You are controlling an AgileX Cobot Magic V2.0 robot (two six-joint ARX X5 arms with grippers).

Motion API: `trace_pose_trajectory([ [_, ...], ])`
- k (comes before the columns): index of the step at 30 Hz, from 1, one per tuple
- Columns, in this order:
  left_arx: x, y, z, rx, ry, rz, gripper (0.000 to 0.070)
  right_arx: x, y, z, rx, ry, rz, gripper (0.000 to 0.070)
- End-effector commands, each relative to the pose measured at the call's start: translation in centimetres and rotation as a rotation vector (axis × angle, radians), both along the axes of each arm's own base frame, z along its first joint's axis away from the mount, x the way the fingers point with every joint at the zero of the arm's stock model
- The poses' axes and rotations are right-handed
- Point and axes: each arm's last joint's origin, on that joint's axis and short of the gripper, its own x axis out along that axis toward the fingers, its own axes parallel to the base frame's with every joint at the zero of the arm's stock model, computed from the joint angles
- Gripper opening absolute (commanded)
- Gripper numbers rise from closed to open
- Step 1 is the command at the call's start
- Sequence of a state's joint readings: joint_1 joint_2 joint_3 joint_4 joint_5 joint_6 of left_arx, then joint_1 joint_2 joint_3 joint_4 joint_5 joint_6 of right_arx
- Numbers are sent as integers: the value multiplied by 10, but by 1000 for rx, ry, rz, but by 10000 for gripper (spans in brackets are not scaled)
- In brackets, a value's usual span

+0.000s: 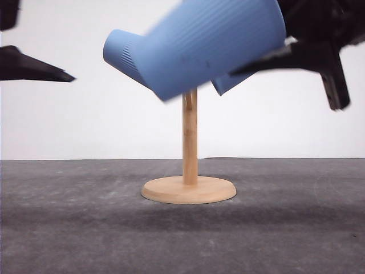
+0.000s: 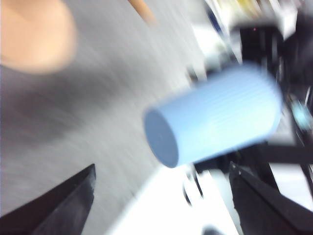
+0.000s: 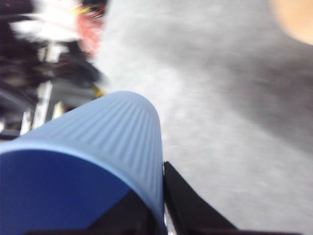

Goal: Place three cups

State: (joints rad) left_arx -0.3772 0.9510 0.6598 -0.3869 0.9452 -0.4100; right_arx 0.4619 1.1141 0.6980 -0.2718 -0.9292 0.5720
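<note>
Now your right gripper is clamped on a light-blue cup, carried tilted high over the table in front of the wooden stand. Beyond it, two more cups hang on the stand: one toward your left gripper, one just under your right gripper. Your left gripper is spread wide with nothing between its fingers.

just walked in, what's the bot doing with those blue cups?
The right gripper holds a light-blue ribbed cup tilted in the air, close to the camera and in front of the top of the wooden stand. Two more blue cups appear behind it around the stand's top, partly hidden. The left gripper has its jaws open and empty.
</note>
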Motion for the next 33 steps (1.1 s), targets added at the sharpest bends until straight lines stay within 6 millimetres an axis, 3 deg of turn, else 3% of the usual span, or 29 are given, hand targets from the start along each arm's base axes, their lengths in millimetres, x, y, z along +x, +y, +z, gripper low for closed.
trace_pose_trajectory([
  [1, 2, -9, 1, -10, -60, -73, 617, 1, 5, 6, 19, -25, 34, 0],
  [7, 5, -36, -5, -68, -107, -245, 691, -5, 14, 8, 37, -22, 104, 0],
  [16, -5, -66, -15, -98, -173, -451, 690, -19, 31, 8, 41, -17, 204, 0],
  [22, -16, -79, -12, -127, -219, -529, 671, -26, 38, 8, 39, 1, 247, 0],
  [24, -18, -81, -11, -129, -219, -541, 613, -28, 40, 8, 36, 7, 257, 0],
  [28, -20, -82, -12, -127, -204, -553, 410, -29, 40, 7, 31, 14, 261, 0],
  [33, -21, -82, -12, -140, -179, -569, 376, -29, 40, 7, 32, 14, 262, 0],
])
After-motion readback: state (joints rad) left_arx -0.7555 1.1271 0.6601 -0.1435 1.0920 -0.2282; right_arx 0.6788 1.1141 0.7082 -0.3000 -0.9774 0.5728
